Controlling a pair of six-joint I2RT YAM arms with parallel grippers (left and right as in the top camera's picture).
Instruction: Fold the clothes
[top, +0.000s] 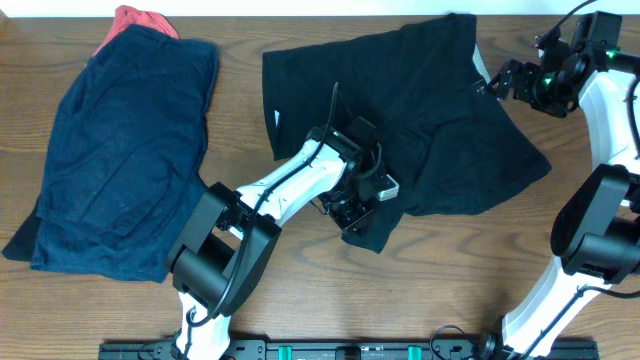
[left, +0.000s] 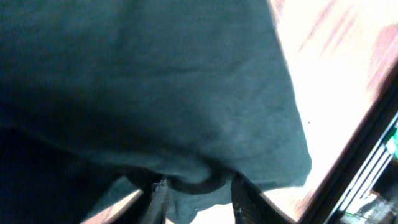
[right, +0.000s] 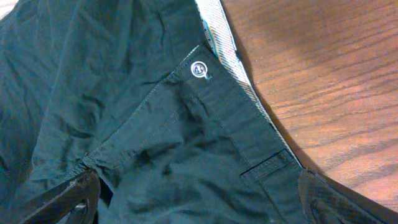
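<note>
Black shorts (top: 430, 110) lie spread on the wooden table, waistband toward the right. My left gripper (top: 352, 212) is at the near leg hem and is closing on a bunched fold of the shorts (left: 198, 185); the cloth fills the left wrist view. My right gripper (top: 497, 82) hovers open over the waistband at the shorts' right edge. In the right wrist view its fingers (right: 202, 202) straddle the waistband, with the metal button (right: 199, 70) and a belt loop (right: 268, 165) ahead of them. Nothing is between its jaws but the cloth below.
A navy garment (top: 125, 150) lies flat at the left of the table, with a red garment (top: 140, 20) showing under its far edge. Bare wood (top: 470, 270) lies in front of the shorts and between the two garments.
</note>
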